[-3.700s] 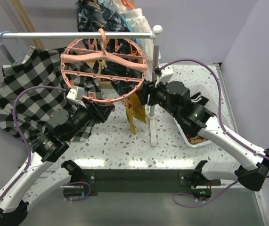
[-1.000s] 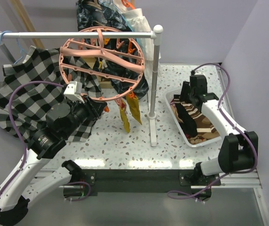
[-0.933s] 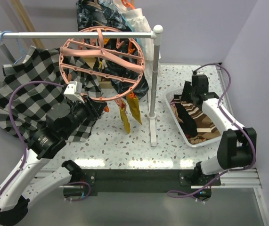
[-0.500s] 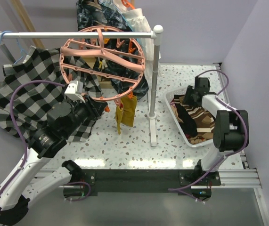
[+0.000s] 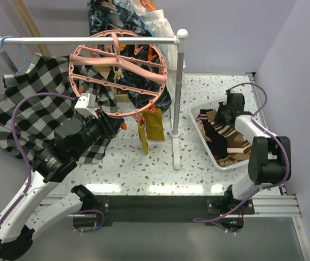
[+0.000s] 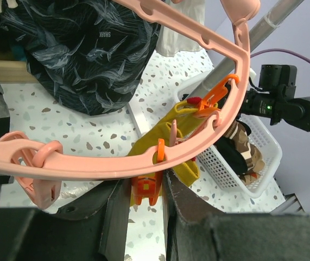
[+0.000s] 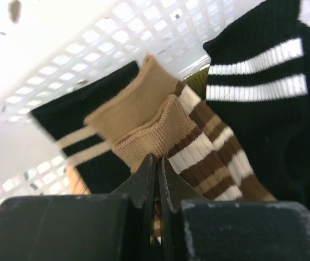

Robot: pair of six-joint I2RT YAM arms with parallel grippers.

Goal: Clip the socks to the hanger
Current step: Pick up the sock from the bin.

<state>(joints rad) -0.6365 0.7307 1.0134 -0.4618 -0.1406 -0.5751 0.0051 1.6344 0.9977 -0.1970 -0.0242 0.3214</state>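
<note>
Right fingers [image 7: 142, 182] now pinch striped sock [image 7: 201, 149], black garment [image 6: 89, 49] lettering illegible

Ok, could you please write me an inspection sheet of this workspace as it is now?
Surface: speckled white table top, no spill seen.
Job's things: round salmon-pink plastic drying hanger on the white rail; mustard yellow sock clipped to it; brown cream-striped sock and black socks in the white mesh basket.
Clutter: black-and-white checkered shirt; dark patterned garment behind the rail.
Grippers: left gripper shut on an orange clip under the ring; right gripper shut at the striped sock's cuff, grip unsure.
Cables: left purple cable loops above the shirt; right purple cable arcs free.
Surroundings: lilac walls; nothing else seen.
</note>
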